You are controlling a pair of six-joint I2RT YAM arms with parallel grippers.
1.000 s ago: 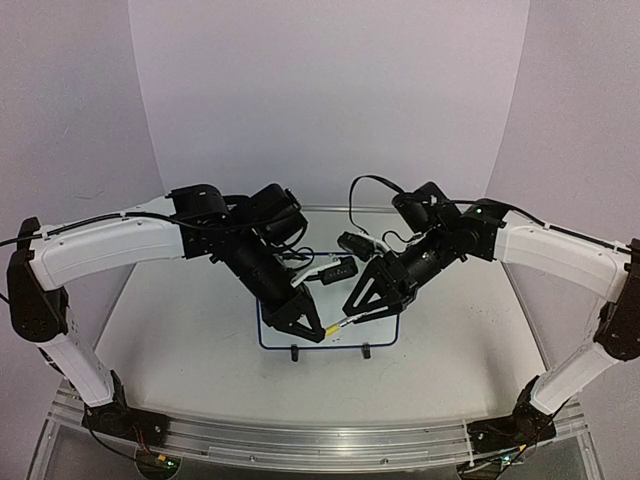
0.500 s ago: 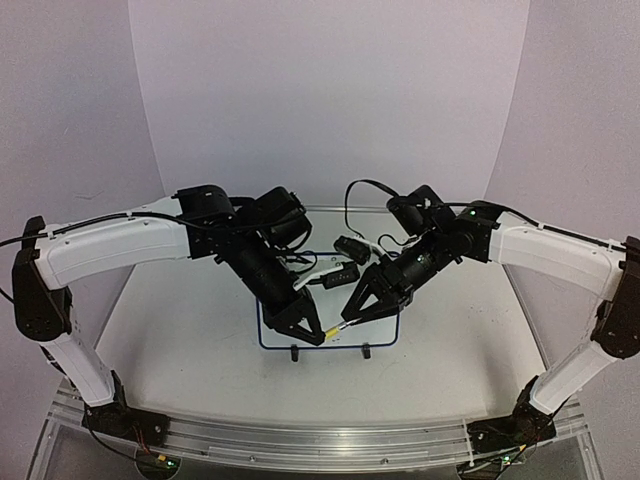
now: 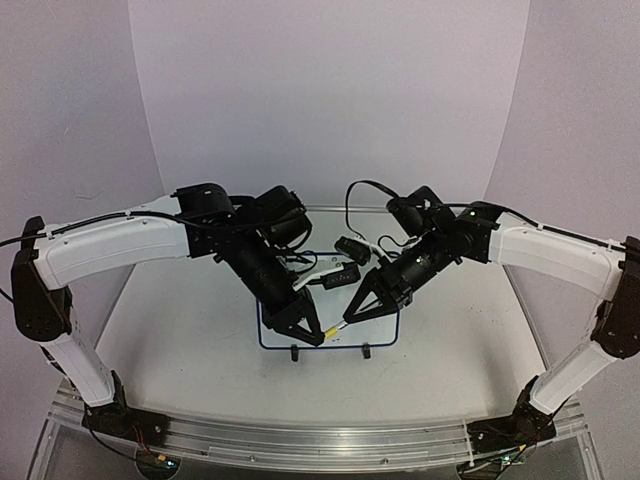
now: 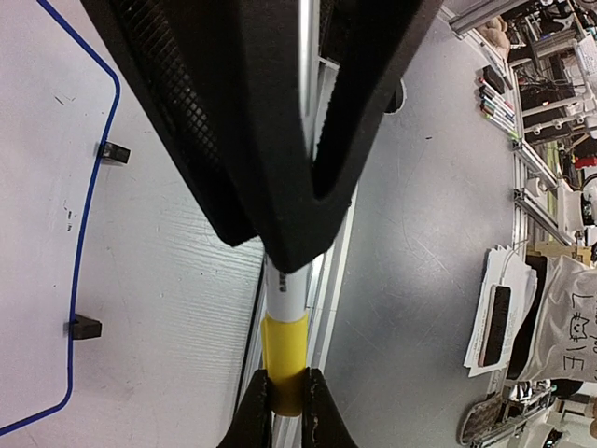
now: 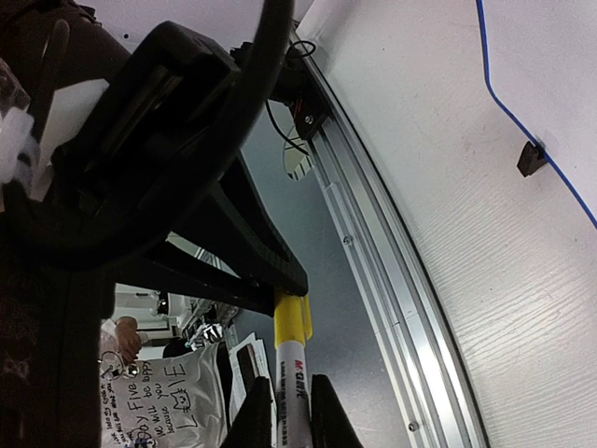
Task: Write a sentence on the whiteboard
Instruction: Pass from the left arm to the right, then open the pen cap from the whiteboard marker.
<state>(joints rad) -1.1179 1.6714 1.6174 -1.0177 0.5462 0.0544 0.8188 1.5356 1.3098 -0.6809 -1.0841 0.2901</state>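
Marker [image 3: 337, 325] — white, yellow end, prob. the cap — clamped by both: L gripper [image 3: 320, 332] at 9 o'clock, R gripper [image 3: 348, 318] at 3. Whiteboard [image 3: 378, 333] sits beneath them.

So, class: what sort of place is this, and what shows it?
Probably a robotics lab: a plain white backdrop encloses the table, an aluminium rail carries the arm bases, and stray markers and papers lie beyond.

top: high, rear, downward | wrists: close-up | shared: whiteboard [image 4: 37, 233], marker [image 4: 284, 345]
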